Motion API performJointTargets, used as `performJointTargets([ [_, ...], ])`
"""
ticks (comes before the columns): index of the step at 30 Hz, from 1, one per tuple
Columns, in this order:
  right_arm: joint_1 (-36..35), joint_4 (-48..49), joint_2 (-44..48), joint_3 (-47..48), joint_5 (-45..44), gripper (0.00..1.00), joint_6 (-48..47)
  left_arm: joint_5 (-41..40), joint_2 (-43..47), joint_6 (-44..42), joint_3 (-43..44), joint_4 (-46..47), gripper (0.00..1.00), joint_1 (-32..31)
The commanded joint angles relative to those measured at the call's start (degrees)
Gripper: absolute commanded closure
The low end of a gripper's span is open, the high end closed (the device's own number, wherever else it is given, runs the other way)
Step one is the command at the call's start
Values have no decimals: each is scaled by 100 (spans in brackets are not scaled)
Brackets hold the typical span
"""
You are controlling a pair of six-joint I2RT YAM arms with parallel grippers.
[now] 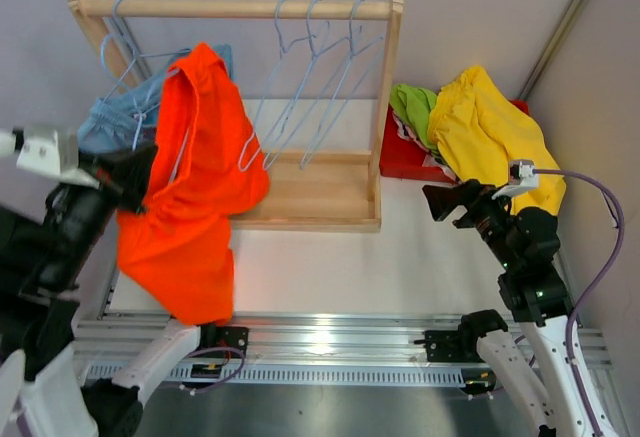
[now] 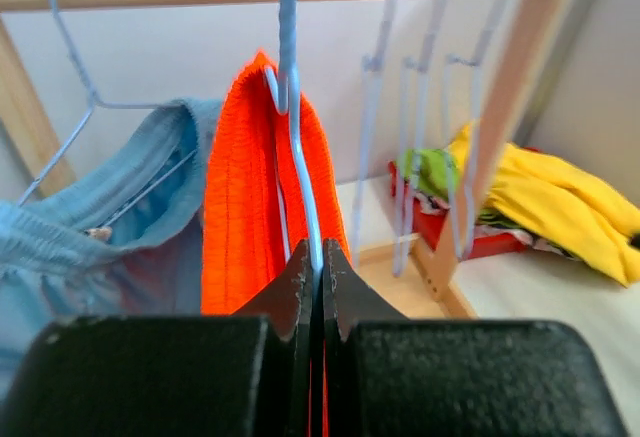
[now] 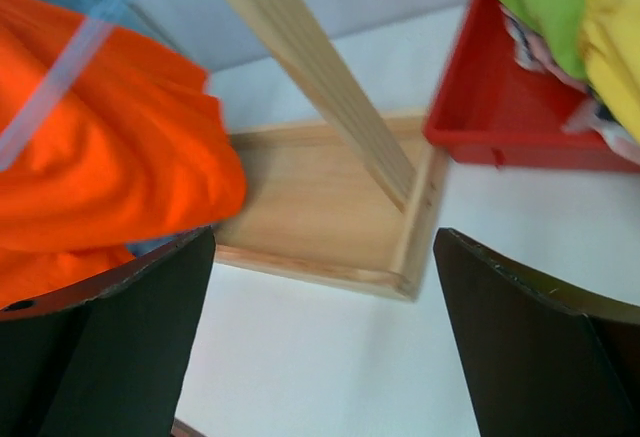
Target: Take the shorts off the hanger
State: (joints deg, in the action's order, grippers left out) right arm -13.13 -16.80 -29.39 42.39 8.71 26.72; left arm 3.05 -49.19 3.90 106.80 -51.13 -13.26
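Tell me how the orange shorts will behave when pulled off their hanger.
Likely floppy: the orange shorts drape in loose folds off their hanger. Probably light, since thin wire carries them. Might snag, as fabric straddles the wire the left gripper pinches.

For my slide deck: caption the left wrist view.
Left end effector shut on the blue hanger carrying orange-red shorts.
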Motion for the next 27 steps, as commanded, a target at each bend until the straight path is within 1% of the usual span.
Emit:
performJointTargets([
  [1, -41, 484, -58, 681, 1201, 1, -114, 1266, 707, -214, -938, 446, 100, 16],
  [2, -41, 580, -137, 831, 1482, 1, -62, 1634, 1040, -214, -1107, 464, 100, 16],
  [3, -50, 642, -233, 980, 2015, 1, -18, 1855, 1208, -214, -1240, 481, 100, 16],
  [5, -58, 887, -515, 1385, 2536, 1, 131, 2321, 1499, -153, -1652, 586, 100, 7],
  [6, -93, 1002, -611, 1499, 2974, 0, 323, 2880, 1665, -127, -1680, 613, 100, -1],
  [9, -260, 1205, -919, 1991, 3390, 1, 500, 3743, 1737, 84, -1628, 727, 100, -98],
  [12, -488, 986, -1157, 2483, 3383, 0, 387, 4001, 1632, 216, -1401, 745, 100, -221],
  [15, -831, 906, -1324, 2686, 3252, 1, 273, 4229, 1544, 365, -1067, 789, 100, -379],
  [18, -1262, 819, -1412, 2730, 2988, 1, 141, 4336, 1553, 506, -899, 1000, 100, -388],
  [22, -1902, 748, -1465, 2660, 2566, 0, -96, 4266, 1378, 629, -767, 1114, 100, -406],
  [27, -2405, 950, -1613, 2459, 2188, 1, -167, 4230, 1324, 726, -696, 1211, 100, -406],
])
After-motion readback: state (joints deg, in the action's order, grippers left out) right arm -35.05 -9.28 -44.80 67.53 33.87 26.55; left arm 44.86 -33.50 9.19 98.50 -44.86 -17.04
